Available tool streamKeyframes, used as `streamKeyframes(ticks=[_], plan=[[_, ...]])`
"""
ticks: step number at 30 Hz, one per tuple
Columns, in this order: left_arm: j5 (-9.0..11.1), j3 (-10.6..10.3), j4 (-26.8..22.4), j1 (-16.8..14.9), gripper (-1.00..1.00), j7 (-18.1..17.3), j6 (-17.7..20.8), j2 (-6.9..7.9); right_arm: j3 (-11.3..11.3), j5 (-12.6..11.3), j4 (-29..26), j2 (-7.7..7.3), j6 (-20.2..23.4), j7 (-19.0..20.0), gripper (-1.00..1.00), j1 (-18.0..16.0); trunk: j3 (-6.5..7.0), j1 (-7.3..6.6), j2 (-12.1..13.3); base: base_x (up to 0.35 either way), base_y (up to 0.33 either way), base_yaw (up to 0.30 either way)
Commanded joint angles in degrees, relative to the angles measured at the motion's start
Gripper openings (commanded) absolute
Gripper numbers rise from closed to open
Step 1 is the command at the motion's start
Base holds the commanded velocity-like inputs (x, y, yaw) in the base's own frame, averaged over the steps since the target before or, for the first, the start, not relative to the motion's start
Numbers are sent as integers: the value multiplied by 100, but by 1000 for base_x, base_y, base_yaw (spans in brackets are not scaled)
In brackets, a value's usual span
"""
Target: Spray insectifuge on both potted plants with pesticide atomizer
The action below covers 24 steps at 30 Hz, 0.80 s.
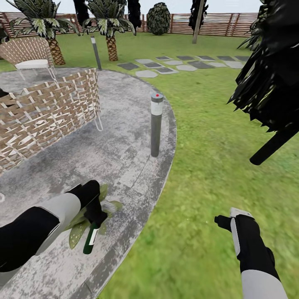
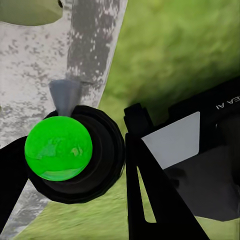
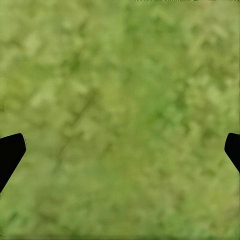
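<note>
- The left gripper (image 1: 94,216) is closed around the pesticide atomizer (image 1: 90,238); the left wrist view shows the bottle's round green-glinting body (image 2: 58,148) pinched between the dark fingers (image 2: 150,190), with the pale grey nozzle (image 2: 65,95) sticking out past them.
- In the head view the bottle hangs below the jaws, its long axis slanting down and towards the robot, white label (image 1: 93,236) facing out.
- One potted plant (image 1: 79,230) lies directly under and around those jaws: pointed green leaves spread on both sides of the wrist, on the paved patio (image 1: 120,158) close to its curved edge. Its pot is hidden by the arm.
- Judged from this, the left arm is the one placed to spray; the move turns on whether the nozzle faces the leaves beneath the jaws, which I cannot confirm.
- Beyond the jaws stands a grey bollard lamp (image 1: 156,124).
- The right gripper (image 1: 232,218) hangs over the lawn (image 3: 120,100), well apart from the plant, jaws spread and holding nothing.
</note>
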Motion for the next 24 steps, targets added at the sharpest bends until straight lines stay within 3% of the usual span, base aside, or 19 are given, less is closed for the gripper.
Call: streamKeyframes(ticks=[1, 10, 17, 24], plan=[[-63, 11, -14, 0, -100, -55, 28, 3, -9, 27, -6, 5, 23, 10, 100, -3, -10, -1, -2, 0, 0, 193], [-55, 11, -20, 0, -100, -55, 28, 3, -9, 27, -6, 5, 23, 11, 100, -3, -42, -1, -2, 3, 0, 108], [-53, 11, -23, 0, -100, -55, 28, -7, -9, 27, -6, 5, 23, 10, 100, -6, -42, -1, -2, 260, 0, 2], [-55, 15, -23, 0, -100, -56, 28, -22, -9, 27, -6, 5, 23, 10, 100, -4, -42, -1, -2, 56, 0, 0]])
